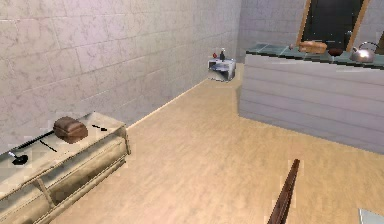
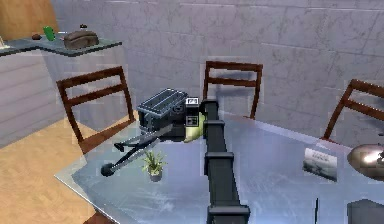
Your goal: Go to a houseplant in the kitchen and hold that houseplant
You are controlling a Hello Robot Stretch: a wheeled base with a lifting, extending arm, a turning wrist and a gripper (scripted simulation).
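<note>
A small green houseplant [image 2: 153, 163] in a pale pot stands on the glass table [image 2: 270, 165] near its front left corner. The dark arm [image 2: 218, 170] rises from the bottom edge over the table. At its far end the gripper [image 2: 118, 158] has its dark body left of the white squares, and its thin fingers slant down to the left. The plant stands just right of the fingers, on the tabletop. I cannot tell whether the gripper holds anything.
Three wooden chairs [image 2: 232, 85] ring the table's far side; a book [image 2: 322, 160] and a dish [image 2: 368, 155] lie at its right. A counter [image 2: 60, 48] with a small green item [image 2: 80, 38] is upper left. In the forward view are the grey counter [image 1: 310, 90], a low glass table [image 1: 70, 158], a chair back [image 1: 285, 195] and open wood floor.
</note>
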